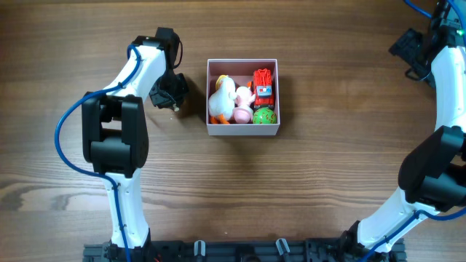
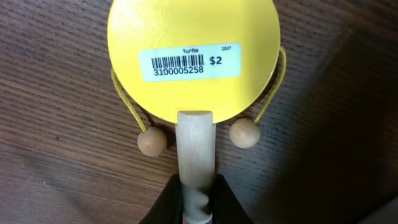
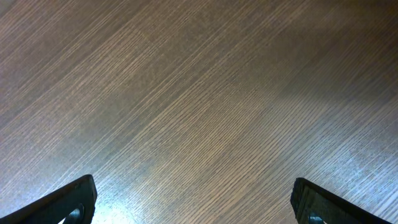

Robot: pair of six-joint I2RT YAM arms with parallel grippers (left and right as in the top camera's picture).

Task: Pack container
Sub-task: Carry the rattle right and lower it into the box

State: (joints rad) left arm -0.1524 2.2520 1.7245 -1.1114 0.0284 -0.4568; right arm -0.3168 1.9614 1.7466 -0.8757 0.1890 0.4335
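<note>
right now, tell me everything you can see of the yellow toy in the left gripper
It is a rattle drum: a round yellow disc, looking like painted wood, with a white barcode sticker reading Turtle, $2. A pale wooden handle runs down into the left gripper, shut on it. Two wooden beads hang on yellow cords beside the handle. Wood-grain table lies behind it.

The tabletop point(image 1: 306, 189) is dark brown wood with a fine, straight grain. The container point(image 1: 242, 132) sits flat on it near the middle. To the container's left, a yellow drum toy point(image 2: 193, 37) with two wooden beads point(image 2: 152, 140) is low over the wood, its wooden handle pinched in the left end effector point(image 2: 198, 196); whether it touches the tabletop cannot be told.
</note>
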